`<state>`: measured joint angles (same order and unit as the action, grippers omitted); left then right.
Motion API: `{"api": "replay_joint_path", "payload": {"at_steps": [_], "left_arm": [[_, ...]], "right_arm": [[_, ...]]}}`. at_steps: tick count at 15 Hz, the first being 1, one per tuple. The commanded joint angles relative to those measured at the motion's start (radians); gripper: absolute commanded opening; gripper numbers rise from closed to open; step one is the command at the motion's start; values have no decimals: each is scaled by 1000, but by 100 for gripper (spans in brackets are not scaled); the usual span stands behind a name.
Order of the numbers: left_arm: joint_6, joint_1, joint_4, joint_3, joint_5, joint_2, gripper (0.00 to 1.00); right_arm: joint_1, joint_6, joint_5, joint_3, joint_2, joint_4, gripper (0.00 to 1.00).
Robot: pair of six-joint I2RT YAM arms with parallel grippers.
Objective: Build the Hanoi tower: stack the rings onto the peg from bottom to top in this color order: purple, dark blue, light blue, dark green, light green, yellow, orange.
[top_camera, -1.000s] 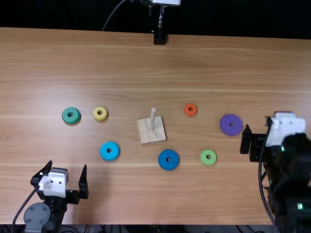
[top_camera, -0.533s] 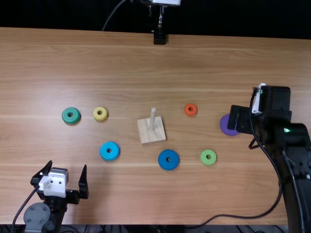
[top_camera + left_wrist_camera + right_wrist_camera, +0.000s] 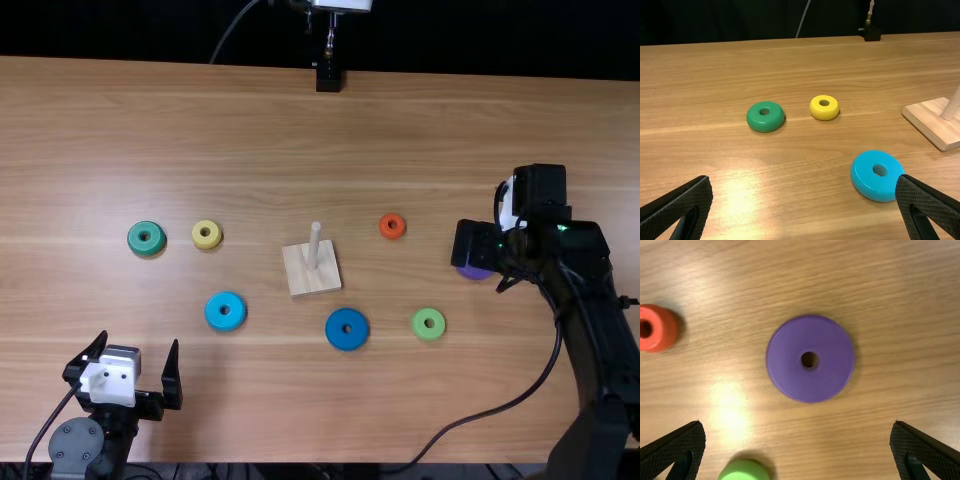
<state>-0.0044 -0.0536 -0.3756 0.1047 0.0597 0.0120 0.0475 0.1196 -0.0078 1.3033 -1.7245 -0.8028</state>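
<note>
In the top view my left gripper stands open at the near left; in the left wrist view the same gripper has nothing between its fingers. My right gripper is over the purple ring, partly covering it. The right wrist view has that gripper open, the purple ring lying flat below. The bare peg rises from its wooden base. Flat on the table lie dark blue, light blue, dark green, light green, yellow and orange rings.
A black cable from the right arm loops across the near right of the table. At the far edge stands a black mount with a metal stem.
The right arm has swung leftward and extended from the right side, bringing its gripper over the purple ring. The left arm and the rings have stayed put.
</note>
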Motion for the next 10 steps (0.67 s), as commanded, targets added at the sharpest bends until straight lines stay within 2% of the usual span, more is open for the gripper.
{"api": "replay_joint_path", "payload": {"at_steps": [1,5,10], "left_arm": [[-1,-12,-79,-105,10,-12,100],[-1,-12,-79,-105,10,-12,100],[-3,-12,-79,-105,10,-12,100]], "right_arm": [[34,11,-12,21,-55,12,100],[40,11,-9,24,-132,86,100],[40,11,-9,24,-175,93,100]]}}
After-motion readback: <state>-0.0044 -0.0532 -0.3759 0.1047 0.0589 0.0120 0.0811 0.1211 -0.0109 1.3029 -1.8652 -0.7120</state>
